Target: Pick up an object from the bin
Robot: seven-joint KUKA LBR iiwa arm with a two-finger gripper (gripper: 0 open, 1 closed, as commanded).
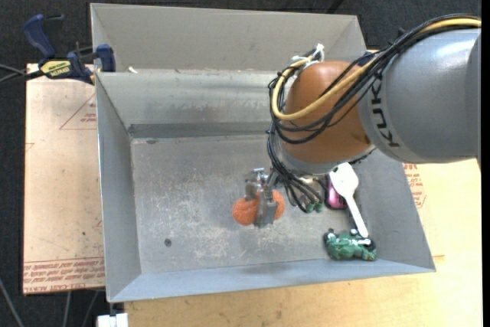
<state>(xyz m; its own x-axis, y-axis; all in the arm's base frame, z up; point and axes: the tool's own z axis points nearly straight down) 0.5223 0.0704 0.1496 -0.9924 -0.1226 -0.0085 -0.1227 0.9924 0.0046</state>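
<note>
Lying nearest the front wall of the grey metal bin (115, 195), toward its right corner, is a small dark green thing (350, 246) with pale flecks on its surface. The handle end of a white spoon (349, 192) reaches down to just beside it, and the spoon's bowl points toward the far wall. A magenta thing (335, 197) sits against the left side of that bowl, partly hidden by cables (306, 199). Left of these, near the middle of the bin's floor, the gripper (263, 209) is down on a small round orange thing (244, 213), whose colour shows on both sides of the grey metal tip. Whether the gripper is open or closed on it cannot be told. Behind and above, the wrist's orange cover (325, 115) is wrapped in black and yellow cables, and the grey arm (432, 99) comes in from the right.
</note>
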